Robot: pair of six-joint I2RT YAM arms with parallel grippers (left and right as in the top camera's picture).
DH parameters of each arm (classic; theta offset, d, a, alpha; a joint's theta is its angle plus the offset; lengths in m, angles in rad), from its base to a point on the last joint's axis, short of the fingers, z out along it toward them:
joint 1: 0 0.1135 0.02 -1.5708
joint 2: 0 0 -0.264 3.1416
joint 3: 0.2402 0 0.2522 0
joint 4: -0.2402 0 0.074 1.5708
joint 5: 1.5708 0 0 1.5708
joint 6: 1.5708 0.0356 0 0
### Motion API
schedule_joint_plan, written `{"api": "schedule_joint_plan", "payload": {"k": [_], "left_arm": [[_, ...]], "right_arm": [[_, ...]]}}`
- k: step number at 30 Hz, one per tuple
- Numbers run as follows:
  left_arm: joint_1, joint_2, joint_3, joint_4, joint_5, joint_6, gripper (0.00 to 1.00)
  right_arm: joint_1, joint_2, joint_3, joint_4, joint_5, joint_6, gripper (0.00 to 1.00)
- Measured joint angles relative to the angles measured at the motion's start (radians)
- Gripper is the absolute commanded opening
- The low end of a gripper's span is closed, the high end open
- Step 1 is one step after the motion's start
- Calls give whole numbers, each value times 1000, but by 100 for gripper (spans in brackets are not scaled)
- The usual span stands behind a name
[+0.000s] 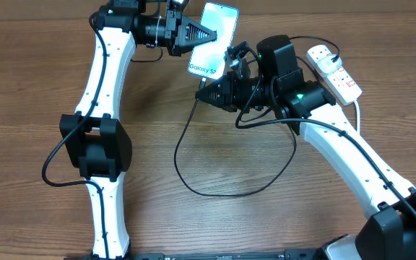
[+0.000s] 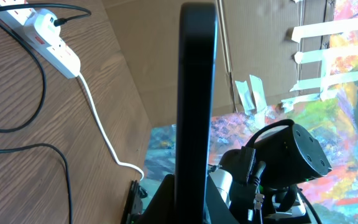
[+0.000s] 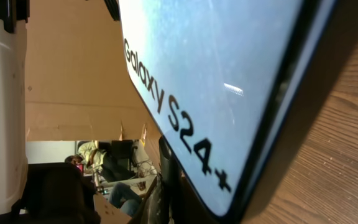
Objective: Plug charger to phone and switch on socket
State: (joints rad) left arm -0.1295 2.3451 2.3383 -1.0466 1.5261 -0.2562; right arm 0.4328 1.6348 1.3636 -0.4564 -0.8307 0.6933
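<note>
phone (image 1: 219, 25) left of socket (image 1: 334, 68), charger cable (image 1: 177, 152) looped on table (image 1: 35, 87) before them

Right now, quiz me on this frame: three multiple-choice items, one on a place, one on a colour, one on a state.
1. Where is the socket?
A. on the table's right side
B. by the left arm's base
C. on the floor

2. What colour is the looped cable?
A. white
B. black
C. red

3. How is the phone?
A. flat on the wood
B. held up in the left jaws
C. face down under the socket

Answers:
1 A, it lies at the upper right of the overhead view.
2 B, it shows as a thin black line on the wood.
3 B, the left wrist view shows it edge-on between the jaws.
</note>
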Motion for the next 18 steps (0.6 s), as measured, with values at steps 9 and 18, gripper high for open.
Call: {"api": "schedule_joint_plan", "payload": {"k": [9,18], "left_arm": [[0,0,0,0,0,-7,4],[0,0,0,0,0,-15,4]], "right_arm": [[0,0,0,11,-2,3,4],[0,0,0,14,2,3,4]]}}
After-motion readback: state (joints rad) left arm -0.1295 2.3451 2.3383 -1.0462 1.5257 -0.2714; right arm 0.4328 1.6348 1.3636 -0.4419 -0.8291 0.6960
